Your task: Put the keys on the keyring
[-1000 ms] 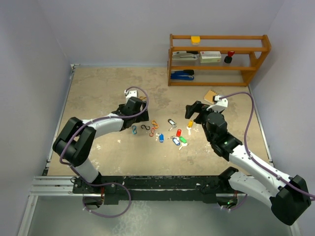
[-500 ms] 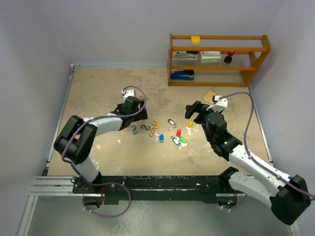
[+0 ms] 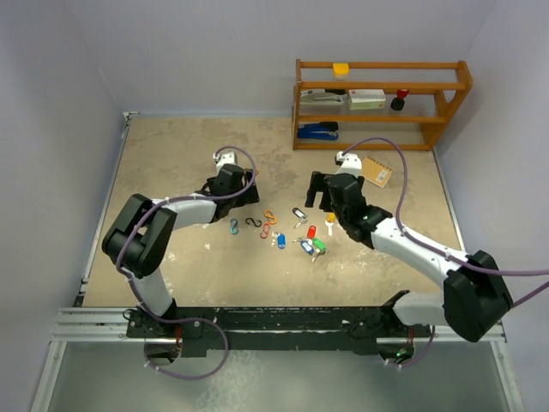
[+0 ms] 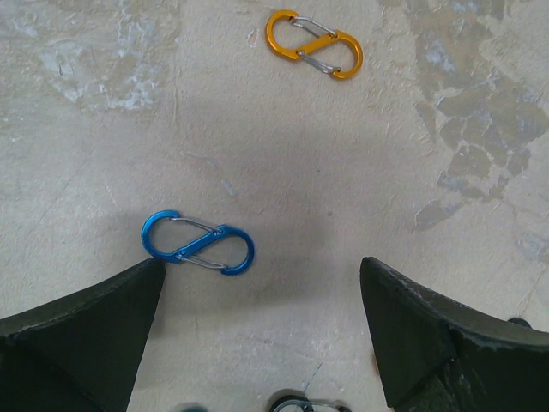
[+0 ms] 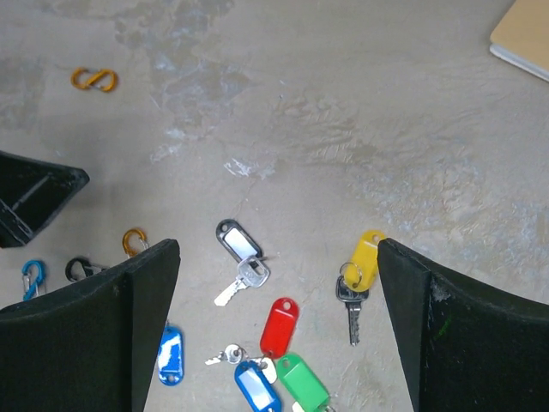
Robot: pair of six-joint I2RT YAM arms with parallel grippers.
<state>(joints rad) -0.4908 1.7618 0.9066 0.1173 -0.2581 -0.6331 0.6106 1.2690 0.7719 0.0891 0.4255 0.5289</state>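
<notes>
Both grippers stand spread wide above the table (image 3: 171,154), holding nothing.
Seen from above, the keys (image 3: 309,236) lie scattered at 6 o'clock of the right gripper (image 3: 319,193), untouched, with bare tabletop running on towards the near edge. The left gripper (image 4: 262,266) hangs low over a blue clip (image 4: 198,249) just beside its 9 o'clock fingertip; an orange clip (image 4: 313,43) lies well apart at 12 o'clock. A shelf (image 3: 382,103) lines the far edge at 1 o'clock and a notebook (image 3: 375,170) lies before it.
</notes>
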